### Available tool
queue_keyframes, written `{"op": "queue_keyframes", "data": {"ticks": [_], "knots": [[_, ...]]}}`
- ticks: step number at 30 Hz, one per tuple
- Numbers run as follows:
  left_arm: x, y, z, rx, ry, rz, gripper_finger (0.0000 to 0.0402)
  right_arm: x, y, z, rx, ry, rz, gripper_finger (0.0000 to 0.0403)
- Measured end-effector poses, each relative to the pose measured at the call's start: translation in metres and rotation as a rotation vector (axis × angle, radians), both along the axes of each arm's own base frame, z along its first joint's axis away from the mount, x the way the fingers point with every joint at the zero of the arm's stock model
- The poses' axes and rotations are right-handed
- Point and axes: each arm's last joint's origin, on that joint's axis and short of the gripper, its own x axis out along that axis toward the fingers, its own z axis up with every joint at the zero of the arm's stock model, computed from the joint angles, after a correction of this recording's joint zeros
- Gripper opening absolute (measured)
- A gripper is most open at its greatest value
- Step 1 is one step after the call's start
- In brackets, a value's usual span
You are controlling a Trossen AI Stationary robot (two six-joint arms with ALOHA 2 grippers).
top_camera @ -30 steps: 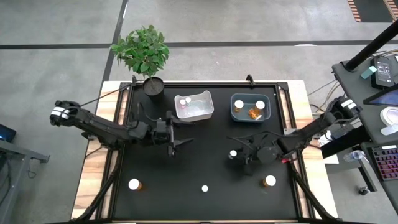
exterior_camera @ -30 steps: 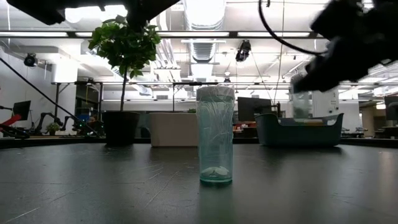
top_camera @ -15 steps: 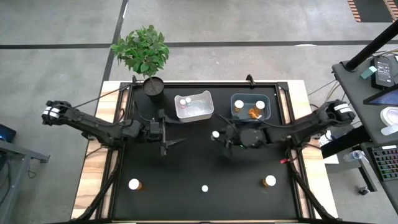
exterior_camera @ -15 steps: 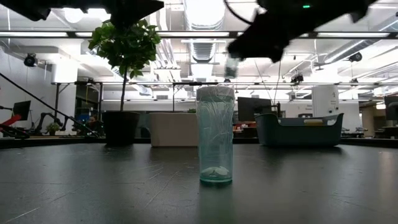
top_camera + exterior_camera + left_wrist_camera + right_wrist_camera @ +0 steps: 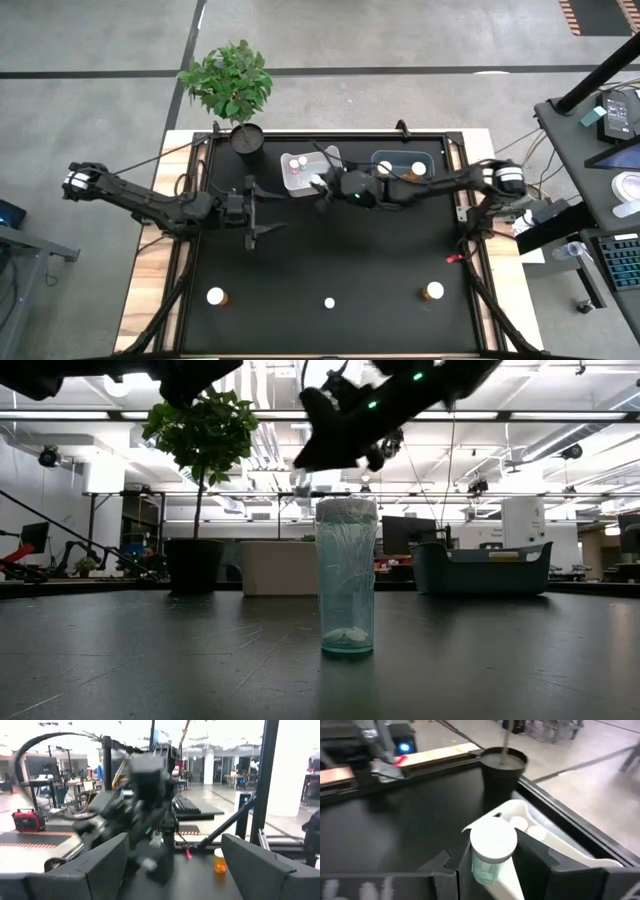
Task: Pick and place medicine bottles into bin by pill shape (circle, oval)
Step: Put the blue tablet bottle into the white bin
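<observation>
My right gripper [image 5: 322,186] reaches across to the white bin [image 5: 338,162] and is shut on a small whitish-clear medicine bottle [image 5: 490,851] with a white cap, held over the bin's near edge. My left gripper [image 5: 258,216] hangs open and empty left of the bin, over the black mat. Two amber bottles [image 5: 215,296] [image 5: 433,291] and a small clear one [image 5: 329,302] stand on their bases near the table's front; the clear one also shows in the low view [image 5: 347,575]. More white-capped bottles lie in the white bin and in the teal bin [image 5: 434,172]. My right gripper pinches the small bottle's clear body [image 5: 481,869], just under its white cap [image 5: 493,840], between its two fingers. The fingers come from the table's right side. The bottle stands upright, lifted clear, above the white bin's wall [image 5: 560,851].
A potted plant [image 5: 246,137] stands at the far left corner, just beyond the white bin. A small red object [image 5: 452,258] lies at the mat's right edge. The mat's middle is bare between the bins and the front bottles.
My right gripper has carried the small bottle, upright and clear of the table, from the mat's right middle toward the left and far edges to the white bin. My left gripper has drifted a little toward the table's left edge, still open.
</observation>
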Motion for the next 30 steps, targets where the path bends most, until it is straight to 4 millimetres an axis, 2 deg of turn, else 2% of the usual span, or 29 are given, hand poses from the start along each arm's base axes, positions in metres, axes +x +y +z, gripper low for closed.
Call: {"op": "queue_keyframes", "data": {"ticks": [7, 12, 17, 23, 30], "knots": [[-0.009, 0.001, -0.006, -0.063, -0.006, -0.027, 0.0302, 0.028, -0.045, -0.018, 0.023, 0.034, -0.116, 0.0116], [-0.01, -0.007, -0.015, -0.13, 0.009, -0.087, 0.0302, 0.032, -0.074, -0.036, 0.059, 0.064, -0.194, 0.0116], [-0.012, -0.015, -0.018, -0.149, -0.068, -0.139, 0.0302, 0.031, -0.097, -0.052, 0.095, 0.072, -0.257, 0.0116], [-0.013, -0.018, -0.018, -0.152, -0.077, -0.154, 0.0302, 0.032, -0.11, -0.066, 0.137, 0.059, -0.281, 0.0116], [-0.012, -0.018, -0.019, -0.149, -0.074, -0.152, 0.0302, 0.034, -0.114, -0.085, 0.163, 0.075, -0.3, 0.0116]]}}
